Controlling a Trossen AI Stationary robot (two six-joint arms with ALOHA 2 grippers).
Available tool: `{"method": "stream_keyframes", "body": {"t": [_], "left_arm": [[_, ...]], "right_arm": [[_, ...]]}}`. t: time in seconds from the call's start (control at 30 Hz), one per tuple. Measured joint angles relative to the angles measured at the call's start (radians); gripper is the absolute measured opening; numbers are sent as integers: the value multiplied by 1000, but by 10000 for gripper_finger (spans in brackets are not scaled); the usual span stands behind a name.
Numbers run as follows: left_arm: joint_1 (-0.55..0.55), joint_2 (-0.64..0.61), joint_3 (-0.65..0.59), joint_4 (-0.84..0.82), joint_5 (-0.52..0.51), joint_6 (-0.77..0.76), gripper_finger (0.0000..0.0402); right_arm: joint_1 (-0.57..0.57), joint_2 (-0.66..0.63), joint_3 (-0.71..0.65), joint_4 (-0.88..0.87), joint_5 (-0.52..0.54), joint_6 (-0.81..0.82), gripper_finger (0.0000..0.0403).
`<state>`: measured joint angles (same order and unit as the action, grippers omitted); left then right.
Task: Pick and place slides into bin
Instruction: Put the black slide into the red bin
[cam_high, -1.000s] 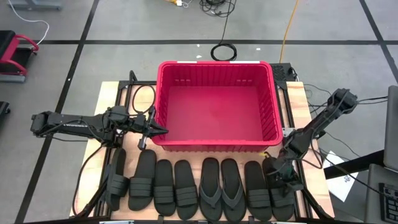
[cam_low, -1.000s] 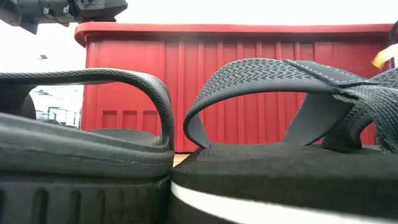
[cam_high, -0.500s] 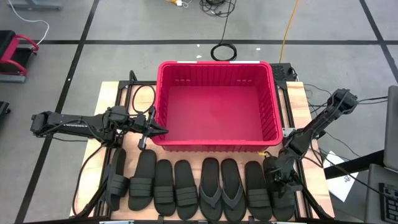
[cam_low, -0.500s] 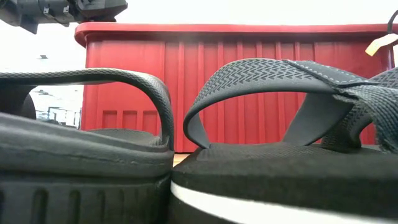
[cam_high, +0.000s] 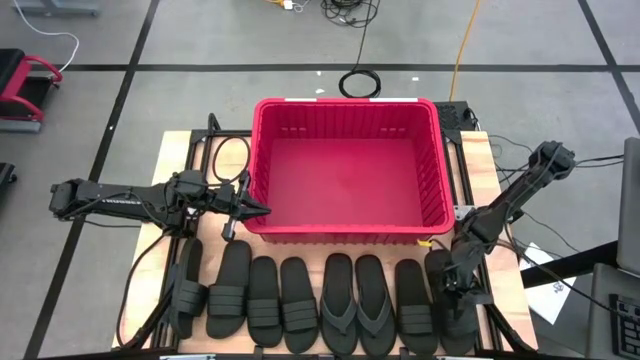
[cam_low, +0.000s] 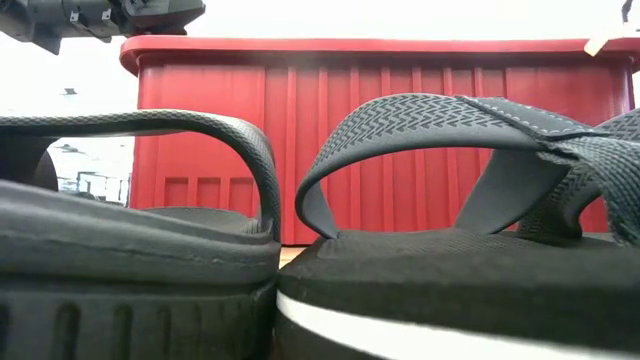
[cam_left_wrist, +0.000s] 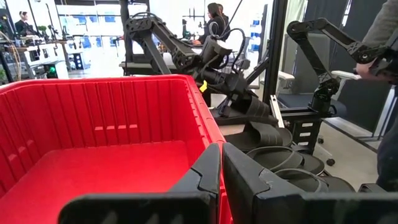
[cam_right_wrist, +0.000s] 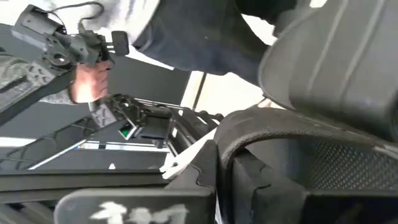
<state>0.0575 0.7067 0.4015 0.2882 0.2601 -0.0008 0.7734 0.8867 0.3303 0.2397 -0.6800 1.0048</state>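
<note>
Red plastic fills the middle of my high view: the bin (cam_high: 347, 170) is sitting on the wooden tabletop (cam_high: 172, 160) with its floor bare. Black slides (cam_high: 297, 304) are lying in a row along the near edge, just in front of the bin's near wall, with a thong-style pair (cam_high: 356, 304) among them. I am seeing my right gripper (cam_high: 455, 283) hanging low over the rightmost slide (cam_high: 457, 300), at the row's right end. In the right wrist view its fingers (cam_right_wrist: 245, 180) are sitting nearly together with a dark strap edge right at their tips, but I cannot tell whether they are actually gripping it. My left gripper (cam_high: 258, 209) is waiting by the bin's near left corner, its fingers (cam_left_wrist: 205, 180) pressed almost together and holding nothing.
</note>
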Motion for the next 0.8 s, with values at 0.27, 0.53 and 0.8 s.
{"method": "stream_keyframes", "body": {"t": [0.27,0.53,0.8], "left_arm": [[0,0,0,0,0,-2,21],[0,0,0,-2,0,-8,21],[0,0,0,-8,0,-4,21]], "right_arm": [[2,-14,85,86,-5,-8,3],[3,27,201,11,39,-56,2],[14,114,225,37,51,-41,2]]}}
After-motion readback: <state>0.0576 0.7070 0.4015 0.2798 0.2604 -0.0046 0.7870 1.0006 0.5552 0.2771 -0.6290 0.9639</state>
